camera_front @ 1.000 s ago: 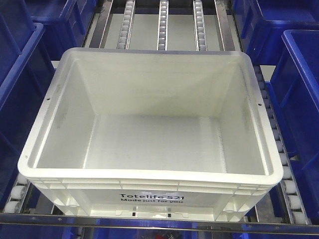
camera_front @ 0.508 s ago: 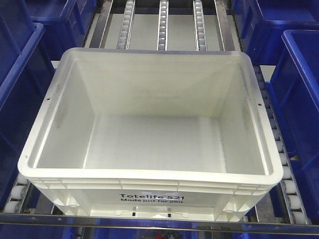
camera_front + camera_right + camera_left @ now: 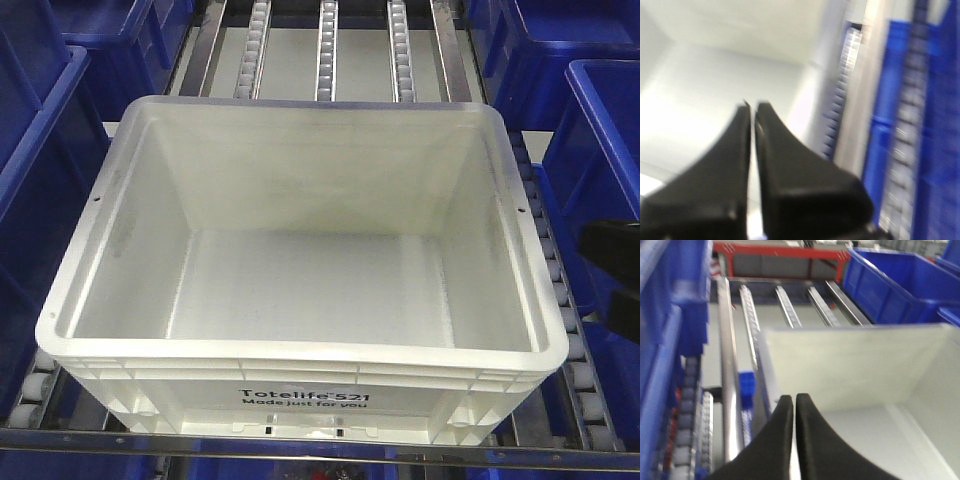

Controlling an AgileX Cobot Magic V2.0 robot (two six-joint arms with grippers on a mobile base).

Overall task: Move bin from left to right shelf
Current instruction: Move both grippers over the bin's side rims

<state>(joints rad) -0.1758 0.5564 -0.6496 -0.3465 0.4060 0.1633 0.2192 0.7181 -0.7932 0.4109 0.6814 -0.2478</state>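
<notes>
Warehouse — roller-track shelving [image 3: 327, 50] lined with blue bins [image 3: 560, 70].

- The roller shelf [image 3: 327, 50] in front of me has metal rails and rows of small white rollers.
- The white bin [image 3: 300, 352] rests directly on them, at the front edge.
- Beside it stand dark blue bins [image 3: 40, 190].

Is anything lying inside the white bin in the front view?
No, the bin is empty, with only its bare white floor and walls visible.

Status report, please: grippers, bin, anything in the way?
Left gripper shut, empty. Right gripper shut, empty. Bin empty, on rollers, ungripped. Blue bins close on both sides.
</notes>
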